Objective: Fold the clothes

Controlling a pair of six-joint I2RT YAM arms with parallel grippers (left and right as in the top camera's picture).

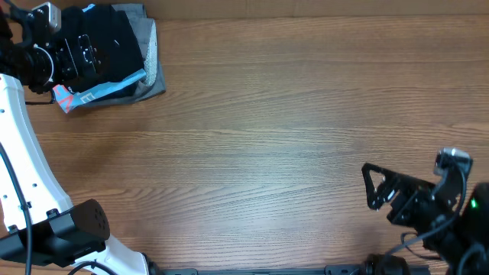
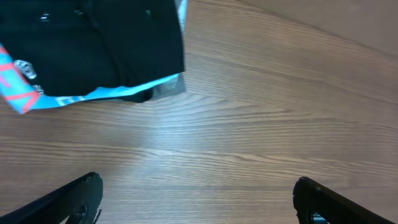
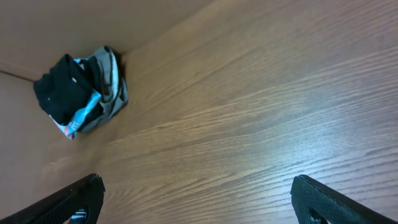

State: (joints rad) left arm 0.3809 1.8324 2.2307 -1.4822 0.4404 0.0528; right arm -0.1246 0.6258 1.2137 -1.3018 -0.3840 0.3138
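The left tool (image 2: 198,186) could grab the wrong thing. The black T-shirt (image 1: 118,34) lies right on top of the light blue tee (image 1: 107,85), and that one lies on the grey clothes (image 1: 155,69). If the fingers pinch too deep, I think two shirts would come up at once and the pile would get messy. The shirt is soft, so it could also slip or bunch into a lump when it is pulled. The pile sits in the far left corner of the surface (image 1: 290,122), so a pull the wrong way might drag it off the edge. The left tool is spread wide with nothing in it and hangs close to the pile. The right tool (image 3: 196,183) is spread wide too, with nothing in it. It is well apart from the pile, so it cannot help from there. The black shirt looks dark and plain, and it lies in a small squarish heap. I cannot tell if it is folded neatly.
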